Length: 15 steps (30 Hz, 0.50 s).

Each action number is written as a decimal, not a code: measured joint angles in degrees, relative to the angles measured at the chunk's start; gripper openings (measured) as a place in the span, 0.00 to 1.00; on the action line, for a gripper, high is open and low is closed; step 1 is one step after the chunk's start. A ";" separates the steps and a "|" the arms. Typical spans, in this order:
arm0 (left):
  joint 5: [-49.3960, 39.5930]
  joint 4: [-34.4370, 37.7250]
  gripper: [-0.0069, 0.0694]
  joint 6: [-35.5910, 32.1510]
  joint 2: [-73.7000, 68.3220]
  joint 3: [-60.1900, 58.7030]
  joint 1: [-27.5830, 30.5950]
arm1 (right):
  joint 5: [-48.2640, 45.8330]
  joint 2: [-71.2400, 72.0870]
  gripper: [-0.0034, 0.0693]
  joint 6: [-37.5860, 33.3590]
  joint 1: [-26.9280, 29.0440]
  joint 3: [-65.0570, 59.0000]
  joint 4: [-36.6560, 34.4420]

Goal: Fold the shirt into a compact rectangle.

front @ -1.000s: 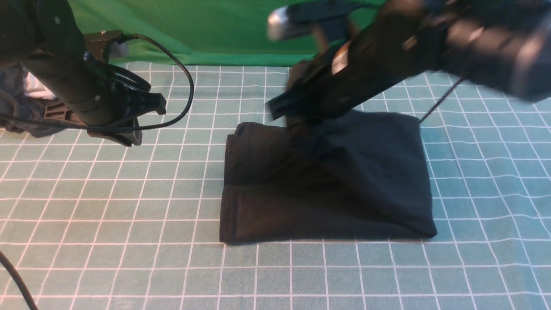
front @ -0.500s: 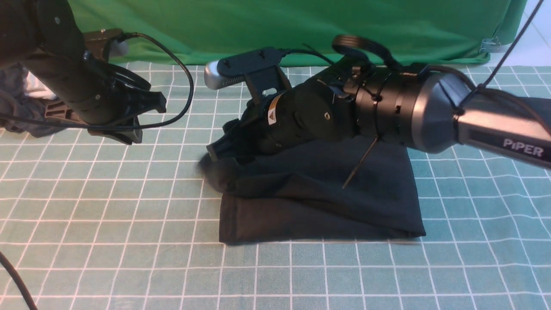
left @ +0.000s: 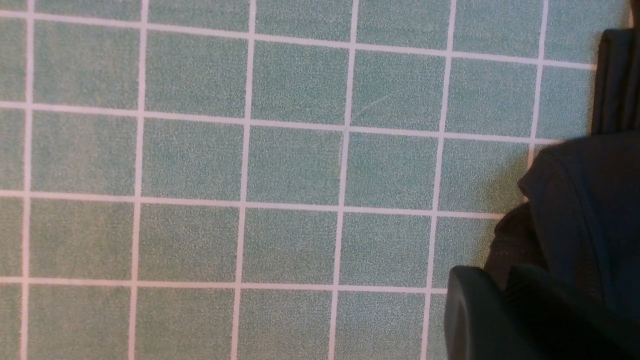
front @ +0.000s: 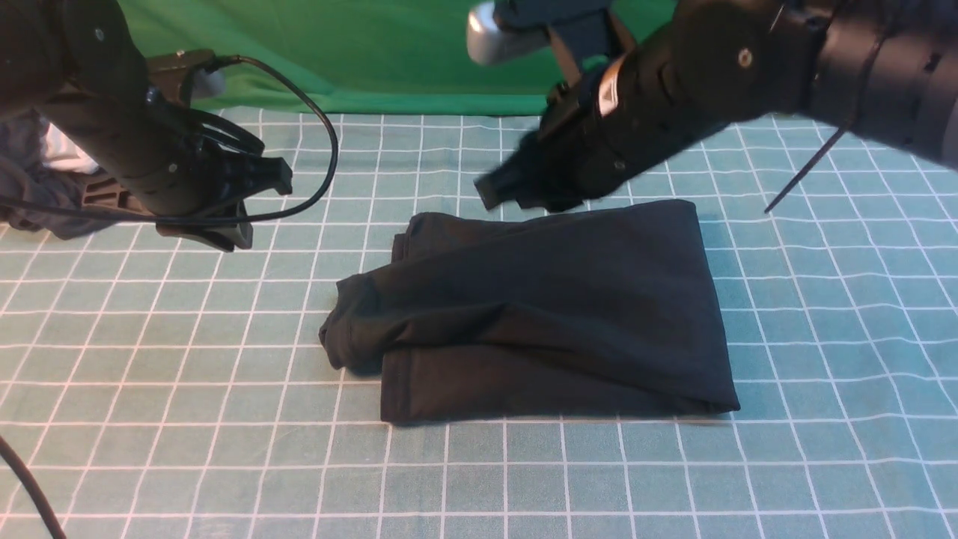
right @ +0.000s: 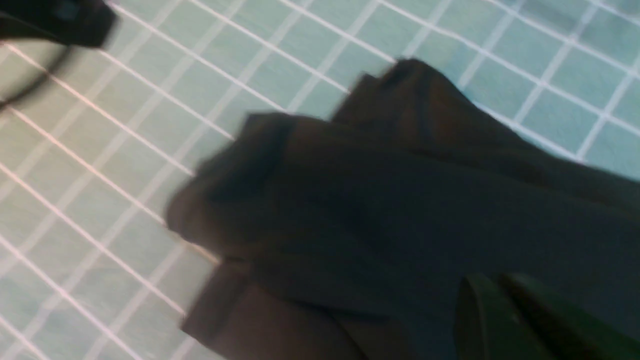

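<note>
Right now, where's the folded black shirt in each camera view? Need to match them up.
Front view: shirt lies mid-table, with a bunched end sticking out toward the robot's left.
Left wrist view: only its edge shows, at that picture's right border.
Right wrist view: blurred, it fills the middle and lower right.
Shared landmark: the teal cloth with a white grid under the shirt, in all three.

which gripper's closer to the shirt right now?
Right. The right gripper hovers well above the far edge of the folded shirt, shut and empty. The left gripper hangs off to the shirt's left over bare cloth, also shut.
</note>
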<state>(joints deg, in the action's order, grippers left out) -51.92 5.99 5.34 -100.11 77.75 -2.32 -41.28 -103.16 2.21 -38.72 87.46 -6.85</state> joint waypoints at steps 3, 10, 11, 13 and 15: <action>-0.21 0.76 0.16 -0.01 0.00 0.00 0.00 | 0.87 -5.13 0.07 -0.05 0.16 -2.49 0.12; -2.27 1.51 0.16 -0.06 0.00 0.00 0.00 | -6.63 -13.73 0.07 -4.86 -0.29 -3.67 0.23; -2.75 1.51 0.17 -0.21 0.00 0.00 0.00 | -7.84 -13.79 0.07 -5.66 -0.44 -3.96 0.23; -3.14 1.51 0.17 -0.46 0.00 0.00 0.00 | -8.68 -13.36 0.07 -6.10 -0.49 -4.18 0.23; -3.82 1.51 0.17 -1.12 0.00 0.00 0.00 | -9.64 -12.11 0.07 -6.85 -0.49 -4.29 0.35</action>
<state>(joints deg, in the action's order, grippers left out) -55.73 7.50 4.22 -100.11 77.75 -2.32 -50.92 -115.27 -4.64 -39.21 83.17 -6.50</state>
